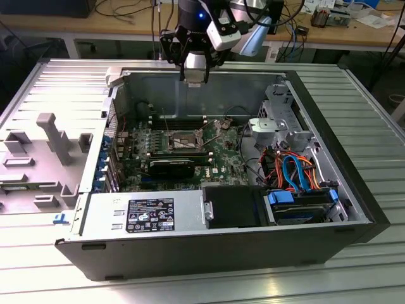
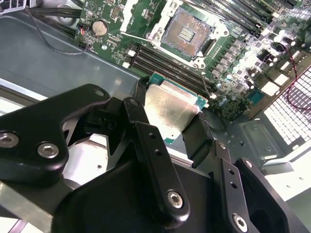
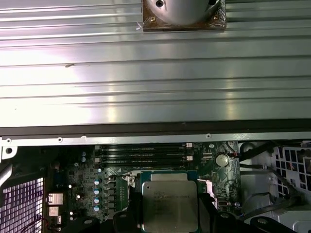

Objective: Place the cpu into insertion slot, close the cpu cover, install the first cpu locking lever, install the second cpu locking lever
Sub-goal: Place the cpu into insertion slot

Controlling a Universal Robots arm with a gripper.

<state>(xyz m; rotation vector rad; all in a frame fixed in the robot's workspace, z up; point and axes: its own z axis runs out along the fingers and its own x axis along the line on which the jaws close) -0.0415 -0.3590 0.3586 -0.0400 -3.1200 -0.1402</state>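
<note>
My gripper [image 1: 195, 76] hangs above the open computer case, over its far wall. In both wrist views its black fingers [image 2: 197, 138] are shut on the edges of the cpu [image 2: 170, 109], a flat square chip with a dull silver top [image 3: 170, 204] and a green rim. The insertion slot [image 2: 188, 31] lies open and bare on the green motherboard, well below the chip. In the exterior view the insertion slot [image 1: 183, 140] sits mid-board, nearer than the gripper. Thin metal parts [image 1: 212, 128] stand raised at its right side; I cannot tell cover from levers.
Long black memory slots [image 2: 160, 60] run beside the socket. A black card [image 1: 172, 167] lies just in front of it. A power supply [image 1: 142, 212], drive bays and orange and blue cables [image 1: 294, 171] fill the near and right parts of the case. Ribbed metal table [image 3: 155, 73] surrounds it.
</note>
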